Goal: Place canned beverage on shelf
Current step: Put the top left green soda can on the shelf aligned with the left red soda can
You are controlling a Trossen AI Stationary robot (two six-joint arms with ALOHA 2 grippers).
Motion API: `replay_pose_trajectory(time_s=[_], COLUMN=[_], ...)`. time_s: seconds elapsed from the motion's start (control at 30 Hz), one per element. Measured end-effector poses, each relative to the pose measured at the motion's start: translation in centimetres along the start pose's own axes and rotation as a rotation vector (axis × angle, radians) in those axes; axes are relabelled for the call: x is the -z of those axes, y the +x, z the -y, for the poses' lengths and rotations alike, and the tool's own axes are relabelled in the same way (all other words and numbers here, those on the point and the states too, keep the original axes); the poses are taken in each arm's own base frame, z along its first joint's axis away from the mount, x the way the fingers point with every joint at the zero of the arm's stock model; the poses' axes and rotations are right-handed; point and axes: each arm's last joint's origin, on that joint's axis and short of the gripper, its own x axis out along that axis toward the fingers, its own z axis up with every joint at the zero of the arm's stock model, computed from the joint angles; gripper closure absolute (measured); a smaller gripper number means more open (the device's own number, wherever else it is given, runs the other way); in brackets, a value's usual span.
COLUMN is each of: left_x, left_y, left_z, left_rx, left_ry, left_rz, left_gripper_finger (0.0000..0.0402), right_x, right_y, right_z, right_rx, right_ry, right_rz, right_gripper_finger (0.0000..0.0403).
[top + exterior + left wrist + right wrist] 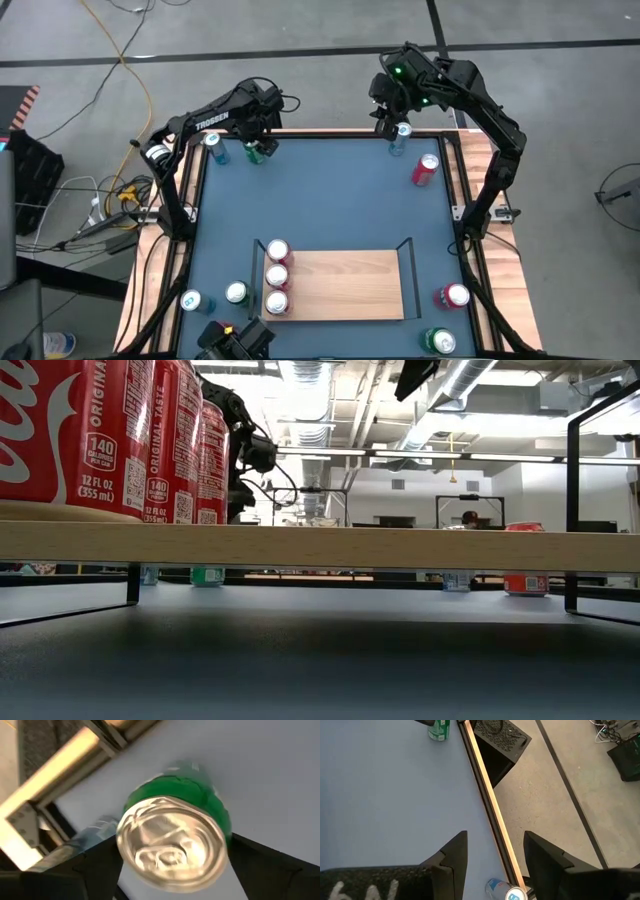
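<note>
Light wood shelf (340, 285) with black end rails sits on the blue table (330, 190), near the front edge. High view: three red cans (277, 276) stand in a row at the shelf's left end; rest of the board bare. Left hand (258, 150) is at the far left corner of the table, over an upright green can (256, 153), with a blue can (213, 147) just beside it. Right hand (398, 130) is at the far edge, right of centre, above a blue-and-silver can (400, 138); a red can (426, 169) stands near it. More cans stand off the shelf near the front: two pale ones at left, a red and a green one at right.

Low view: red cans (110, 435) on the shelf board (320, 546), close at left. Green can (207, 574) shows under the board, far across the table; left arm above it.

Left wrist view: green can (175, 840) stands between the two dark fingers (265, 865), top lid facing the camera. Fingers spread to either side; cannot tell whether they touch the can.

Right wrist view: fingers (452, 860) apart, nothing between them but table, its wooden edge strip and a blue-and-silver can. Blue-and-silver can (507, 891) far below the fingers, not gripped.
</note>
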Motion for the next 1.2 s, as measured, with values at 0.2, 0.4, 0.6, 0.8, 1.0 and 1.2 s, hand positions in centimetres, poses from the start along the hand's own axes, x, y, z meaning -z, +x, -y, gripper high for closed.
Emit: replay_pose_trajectory(time_s=[0.2,0.4,0.6,0.8,1.0,1.2], left_x=[0.0,-0.1,-0.1,-0.1,0.3,0.8], left_y=[-0.1,-0.1,-0.2,-0.2,-0.3,-0.6], left_z=[0.2,0.1,0.1,0.1,0.5,1.7], left_rx=[0.026,0.013,0.012,0.027,0.038,0.06], left_ry=[0.023,0.027,0.018,-0.027,-0.065,-0.122], left_rz=[0.006,0.014,0.015,0.012,-0.015,-0.042], left_gripper_finger=[0.0058,0.0063,0.012,0.0134,0.0134,0.0134], right_x=[0.0,0.0,0.0,0.0,0.0,-0.1], right_y=[0.0,0.0,0.0,0.0,0.0,0.0], right_z=[0.0,0.0,0.0,0.0,0.0,0.0], right_rx=[0.0,0.0,0.0,0.0,0.0,0.002], right_ry=[0.001,0.003,0.018,0.018,0.018,0.019], right_rz=[0.001,0.001,0.001,0.001,0.001,0.007], right_gripper_finger=[0.0227,0.0227,0.0227,0.0227,0.0227,0.0227])
